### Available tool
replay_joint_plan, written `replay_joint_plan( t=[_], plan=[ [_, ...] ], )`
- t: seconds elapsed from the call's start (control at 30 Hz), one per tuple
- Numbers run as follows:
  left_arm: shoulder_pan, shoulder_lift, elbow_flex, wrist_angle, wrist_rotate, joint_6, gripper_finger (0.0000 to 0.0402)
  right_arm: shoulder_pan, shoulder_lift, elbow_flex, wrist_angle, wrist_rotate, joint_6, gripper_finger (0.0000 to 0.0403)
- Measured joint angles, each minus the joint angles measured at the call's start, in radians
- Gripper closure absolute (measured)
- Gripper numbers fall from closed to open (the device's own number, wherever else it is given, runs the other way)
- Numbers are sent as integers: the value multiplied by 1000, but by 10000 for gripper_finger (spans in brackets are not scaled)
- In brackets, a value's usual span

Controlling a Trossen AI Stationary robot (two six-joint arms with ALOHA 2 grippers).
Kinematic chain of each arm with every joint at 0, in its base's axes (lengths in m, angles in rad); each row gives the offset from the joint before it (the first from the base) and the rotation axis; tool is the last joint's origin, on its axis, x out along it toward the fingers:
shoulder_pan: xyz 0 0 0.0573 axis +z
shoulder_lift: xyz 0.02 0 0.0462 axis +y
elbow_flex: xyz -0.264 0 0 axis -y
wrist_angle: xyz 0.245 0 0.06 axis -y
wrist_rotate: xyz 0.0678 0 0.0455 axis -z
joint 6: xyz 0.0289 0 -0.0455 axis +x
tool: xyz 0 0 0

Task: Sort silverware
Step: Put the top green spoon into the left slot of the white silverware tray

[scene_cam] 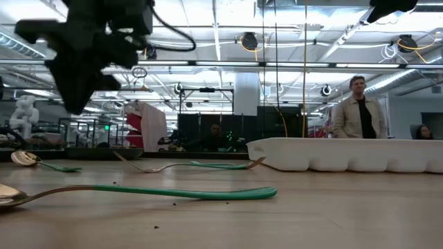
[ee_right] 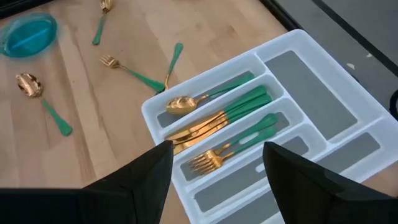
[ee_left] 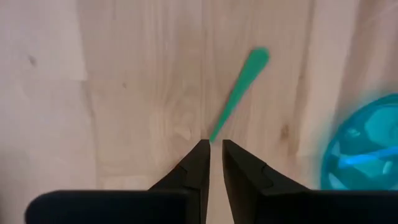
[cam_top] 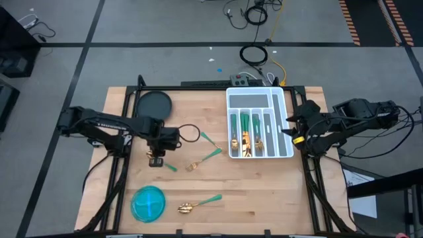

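The left claw (ee_left: 212, 151) points straight down, its fingers nearly shut above the end of a green handle (ee_left: 239, 93). It has no grip on that spoon. The grip is right at the tip, so the spoon could slip out or swing. More silverware (cam_top: 203, 160) lies nearby. The right claw (ee_right: 214, 163) waits wide open over the tray (cam_top: 281, 106), holding nothing.

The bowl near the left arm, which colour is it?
The bowl is translucent blue, almost turquoise; the high view shows it best.
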Motion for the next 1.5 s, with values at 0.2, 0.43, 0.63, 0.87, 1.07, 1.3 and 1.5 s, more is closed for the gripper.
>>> replay_joint_plan(
  t=[0.2, 0.43, 0.63, 0.87, 1.07, 1.3, 1.5],
  plan=[
    [56, -32, 159, -46, 13, 36, 352, 0, 2, 0, 0, 5, -25, 141],
    [126, -146, 229, -95, 34, 61, 352, 0, 15, 0, 0, 8, -47, 97],
    [149, -200, 161, -122, 80, 36, 352, 0, 26, 0, -1, 9, -38, 88],
    [111, -195, 77, -68, -25, 9, 352, 0, 42, 0, -14, 10, -25, 89],
    [96, -190, 76, -67, -175, -69, 352, 0, 46, 0, -32, 10, -1, 89],
    [96, -190, 76, -64, -183, -161, 352, 0, 46, 0, -31, 10, 1, 89],
    [96, -190, 76, -65, -87, -118, 351, 0, 46, 0, -31, 10, 2, 89]
  ],
)
